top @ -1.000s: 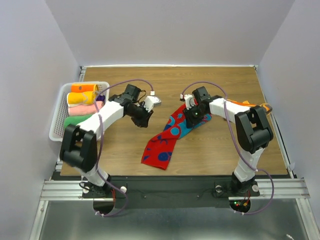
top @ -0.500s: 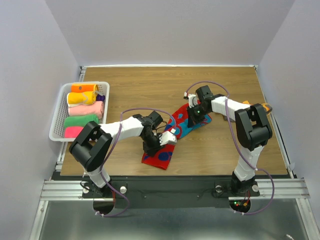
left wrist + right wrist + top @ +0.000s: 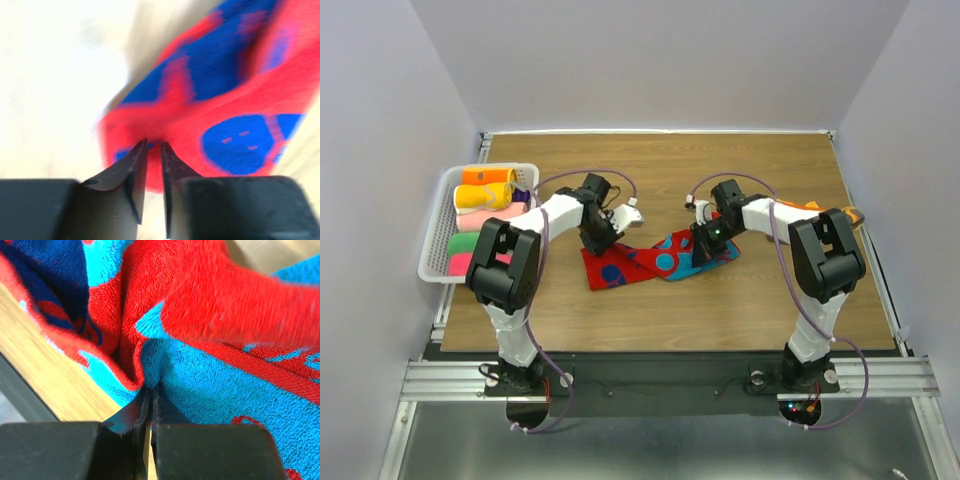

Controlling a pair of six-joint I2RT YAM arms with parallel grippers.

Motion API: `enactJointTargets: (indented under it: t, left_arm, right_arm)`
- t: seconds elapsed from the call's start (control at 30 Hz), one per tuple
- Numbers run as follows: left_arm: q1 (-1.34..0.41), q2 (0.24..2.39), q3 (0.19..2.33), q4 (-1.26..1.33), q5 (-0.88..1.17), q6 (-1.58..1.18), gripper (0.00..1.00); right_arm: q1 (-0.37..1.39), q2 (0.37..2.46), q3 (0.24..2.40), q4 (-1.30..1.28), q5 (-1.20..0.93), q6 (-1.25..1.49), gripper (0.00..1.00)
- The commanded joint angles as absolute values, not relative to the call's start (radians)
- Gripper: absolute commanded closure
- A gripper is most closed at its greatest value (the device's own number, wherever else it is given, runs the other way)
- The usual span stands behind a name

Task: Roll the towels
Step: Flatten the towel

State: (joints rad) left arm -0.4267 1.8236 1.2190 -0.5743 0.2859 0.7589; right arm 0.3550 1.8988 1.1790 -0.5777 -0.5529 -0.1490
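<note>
A white slatted basket is sitting at the left edge of the table, well apart from the work. It is holding six rolled towels: orange, yellow, pale pink, green, bright pink, and a purple one peeking out at the right wall. An orange cloth is lying partly hidden under the right arm.

One patterned towel is lying unrolled and rumpled near the table's middle, stretching between the two arms. It is red with blue shapes, showing turquoise on its right part. The left tool is over its left part, jaws nearly together. The right tool is clamping a raised fold at its right end.
</note>
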Motion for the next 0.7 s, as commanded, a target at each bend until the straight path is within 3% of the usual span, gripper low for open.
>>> enactJointTargets:
  t: [0.0, 0.07, 0.23, 0.4, 0.53, 0.67]
  left_arm:
    - [-0.397, 1.793, 1.308, -0.630, 0.271, 0.833, 0.68]
    - [-0.370, 1.766, 1.330, -0.673, 0.311, 0.847, 0.63]
    - [-0.308, 1.683, 1.371, -0.726, 0.342, 0.870, 0.51]
    - [-0.288, 1.658, 1.298, -0.703, 0.293, 0.822, 0.40]
    - [-0.288, 1.654, 1.238, -0.602, 0.276, 0.734, 0.29]
    - [-0.288, 1.657, 1.223, -0.563, 0.293, 0.689, 0.28]
  right_arm:
    - [0.385, 1.919, 1.120, -0.778, -0.479, -0.187, 0.99]
    - [0.384, 1.872, 1.141, -0.819, -0.491, -0.210, 0.93]
    - [0.382, 1.683, 1.206, -0.841, -0.476, -0.230, 0.60]
    - [0.345, 1.663, 1.282, -0.864, -0.394, -0.290, 0.49]
    - [0.312, 1.666, 1.296, -0.865, -0.298, -0.366, 0.50]
    - [0.244, 1.706, 1.336, -0.842, -0.203, -0.431, 0.50]
